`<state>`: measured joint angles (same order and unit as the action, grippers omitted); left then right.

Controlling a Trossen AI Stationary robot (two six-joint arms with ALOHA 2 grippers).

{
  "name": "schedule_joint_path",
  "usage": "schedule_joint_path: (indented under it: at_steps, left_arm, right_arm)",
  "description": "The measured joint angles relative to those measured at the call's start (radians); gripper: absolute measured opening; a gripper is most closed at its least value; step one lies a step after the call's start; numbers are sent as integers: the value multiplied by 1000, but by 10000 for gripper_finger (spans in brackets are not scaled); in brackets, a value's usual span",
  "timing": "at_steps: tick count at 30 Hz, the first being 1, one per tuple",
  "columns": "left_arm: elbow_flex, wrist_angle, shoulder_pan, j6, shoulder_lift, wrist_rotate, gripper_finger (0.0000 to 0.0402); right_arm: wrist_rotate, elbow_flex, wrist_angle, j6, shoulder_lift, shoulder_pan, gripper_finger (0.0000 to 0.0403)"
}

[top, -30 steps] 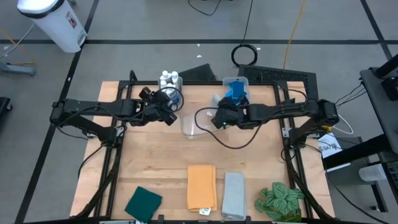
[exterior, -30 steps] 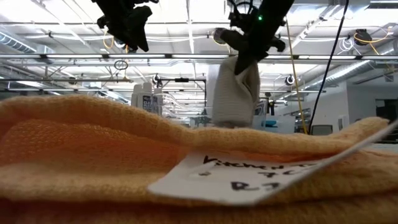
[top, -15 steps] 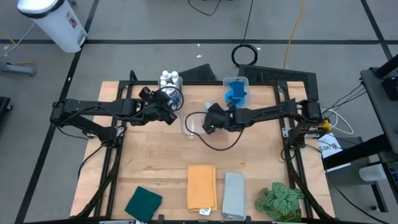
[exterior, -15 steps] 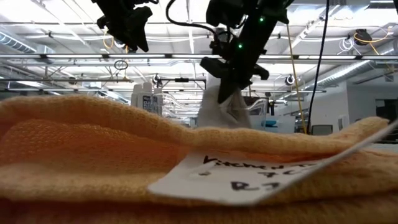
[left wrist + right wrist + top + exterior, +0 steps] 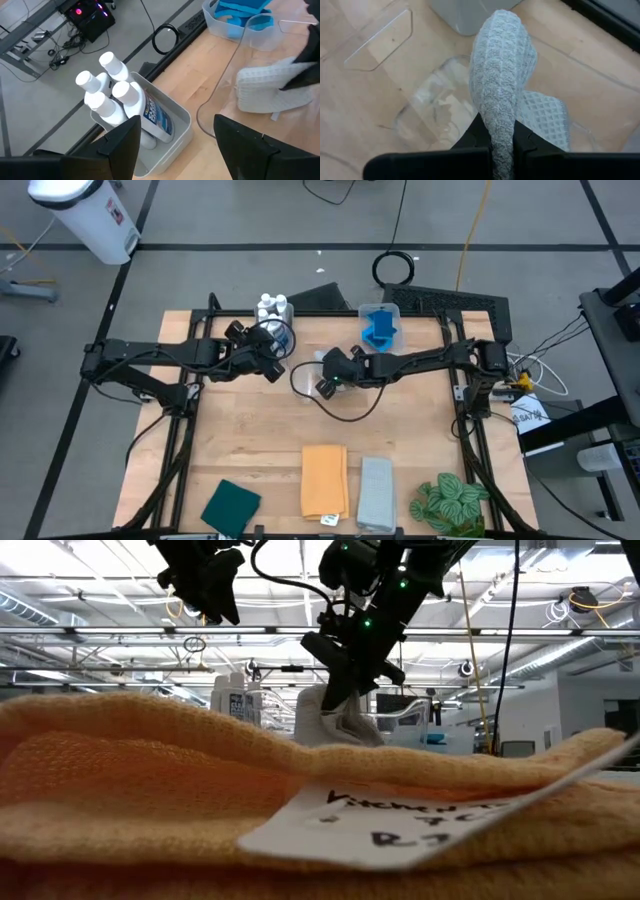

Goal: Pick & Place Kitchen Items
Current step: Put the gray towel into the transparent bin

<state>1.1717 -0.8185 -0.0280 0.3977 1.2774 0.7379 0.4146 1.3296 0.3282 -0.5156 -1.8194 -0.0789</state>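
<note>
Right pincer point(image 5: 501, 135) clamps grey cloth point(image 5: 502, 85) above clear bin point(image 5: 427, 107).

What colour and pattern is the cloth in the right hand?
Light grey cloth with a waffle weave, clearest in the right wrist view.

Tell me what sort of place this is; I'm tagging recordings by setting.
Probably a robotics lab or workshop, not a home kitchen: bare ceiling trusses with strip lights, cables on a grey taped floor, and a framed wooden table.
</note>
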Motion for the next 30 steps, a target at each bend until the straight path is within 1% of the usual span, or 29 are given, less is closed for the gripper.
schedule_joint_path:
  at_steps: [3,6,8,12,17,21,23,26,28,30]
  left_arm:
    - [0,0,0,-16,0,-6,255]
    - [0,2,0,-64,0,-7,255]
    - [0,12,0,-109,0,-31,255]
    - [0,90,-7,-220,0,-163,255]
    - [0,246,-19,-361,0,-351,255]
    - [0,365,-24,-402,0,-470,255]
    - [0,416,-24,-420,0,-508,255]
    - [1,472,-24,-443,0,-550,255]
    - [37,441,-24,-440,1,-574,255]
    - [115,346,-24,-437,12,-590,255]
  right_arm:
    - [-5,0,-14,56,0,-7,1]
    - [-58,-2,-17,155,42,-7,1]
    - [-100,0,-35,243,88,-7,1]
    - [-180,0,-24,401,187,10,1]
    - [-184,0,-14,557,304,61,1]
    - [-182,0,-22,605,379,98,1]
    - [-181,0,-2,615,404,112,1]
    - [-183,0,28,615,408,123,1]
    - [-184,-1,66,614,404,128,1]
    - [-183,-1,72,614,384,127,1]
